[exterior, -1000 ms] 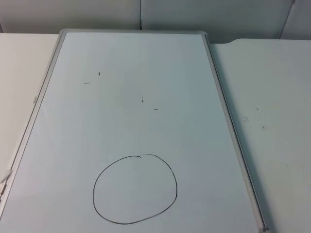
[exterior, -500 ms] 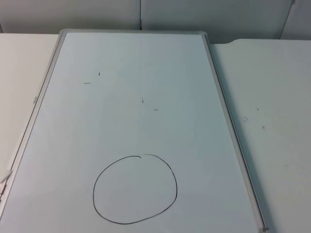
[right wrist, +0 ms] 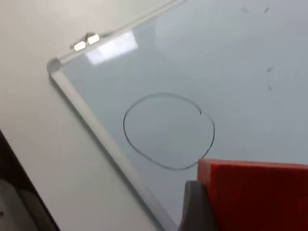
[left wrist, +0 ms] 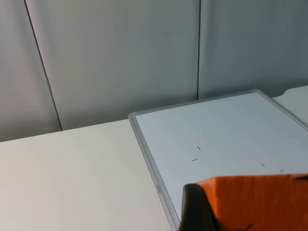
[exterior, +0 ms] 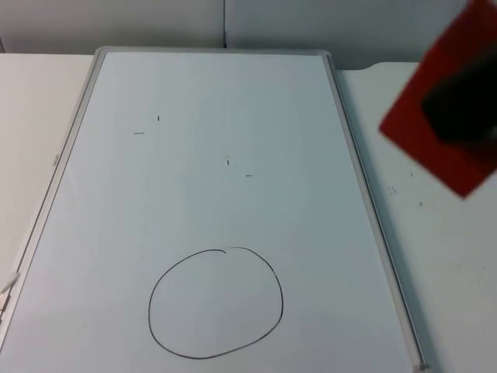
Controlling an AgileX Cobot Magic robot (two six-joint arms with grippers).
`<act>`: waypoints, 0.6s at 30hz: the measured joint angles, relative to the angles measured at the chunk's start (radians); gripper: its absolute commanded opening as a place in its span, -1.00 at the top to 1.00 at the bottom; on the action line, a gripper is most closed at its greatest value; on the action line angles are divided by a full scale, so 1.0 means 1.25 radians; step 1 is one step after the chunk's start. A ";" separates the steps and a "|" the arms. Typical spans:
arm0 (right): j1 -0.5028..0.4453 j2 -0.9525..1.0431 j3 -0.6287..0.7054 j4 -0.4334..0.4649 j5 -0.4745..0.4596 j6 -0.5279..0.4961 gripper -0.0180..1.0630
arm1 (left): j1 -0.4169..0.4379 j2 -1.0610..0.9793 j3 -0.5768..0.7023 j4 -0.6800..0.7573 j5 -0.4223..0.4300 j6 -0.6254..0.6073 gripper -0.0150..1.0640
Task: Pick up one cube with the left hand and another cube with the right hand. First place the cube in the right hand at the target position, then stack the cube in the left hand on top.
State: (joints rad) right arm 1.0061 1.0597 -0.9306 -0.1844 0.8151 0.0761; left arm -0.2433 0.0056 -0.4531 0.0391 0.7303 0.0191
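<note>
A red cube (exterior: 429,144) hangs high over the table's right side, beyond the whiteboard's right frame, with my right gripper (exterior: 462,105) shut on it as a dark blur. In the right wrist view the red cube (right wrist: 255,192) sits against a grey fingertip (right wrist: 194,207), and the hand-drawn target circle (right wrist: 168,131) lies beyond it. My left gripper (left wrist: 250,216) is shut on an orange cube (left wrist: 260,197), held above the whiteboard's left frame; one black fingertip (left wrist: 195,211) presses its side. The target circle (exterior: 216,303) is bare, near the board's front.
A framed whiteboard (exterior: 233,93) covers most of the table, with a few small pen marks (exterior: 227,161) near its middle. White table top (exterior: 443,256) runs along the right of the frame. A grey partition wall (left wrist: 120,57) stands behind.
The right gripper with the red cube has come into the top view from the upper right; before, the arm was out of frame. The whiteboard and circle are unchanged.
</note>
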 measured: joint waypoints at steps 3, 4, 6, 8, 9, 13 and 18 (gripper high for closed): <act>0.000 0.000 0.078 0.006 -0.052 0.022 0.97 | 0.000 0.000 0.000 0.000 0.000 0.000 0.97; 0.000 0.000 0.095 0.007 -0.064 0.029 0.97 | 0.000 0.000 0.000 0.000 0.000 0.000 0.97; 0.000 0.000 0.112 0.007 -0.073 0.033 0.97 | 0.000 0.000 0.000 0.000 0.000 0.000 0.97; 0.000 0.000 0.135 0.007 -0.081 0.038 0.97 | 0.000 0.000 0.000 0.000 0.000 0.000 0.97; 0.000 0.000 0.141 0.007 -0.088 0.038 0.97 | 0.000 0.000 0.000 0.000 0.000 0.000 0.97; 0.000 0.004 0.144 0.007 -0.108 0.039 0.97 | 0.000 0.000 0.000 0.000 -0.002 0.000 0.97; 0.000 0.052 0.144 0.007 -0.143 0.038 0.97 | 0.000 0.000 0.000 0.000 -0.003 0.000 0.97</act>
State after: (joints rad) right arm 1.0061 1.1249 -0.7506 -0.1761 0.6365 0.1235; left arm -0.2433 0.0056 -0.4531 0.0391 0.7262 0.0191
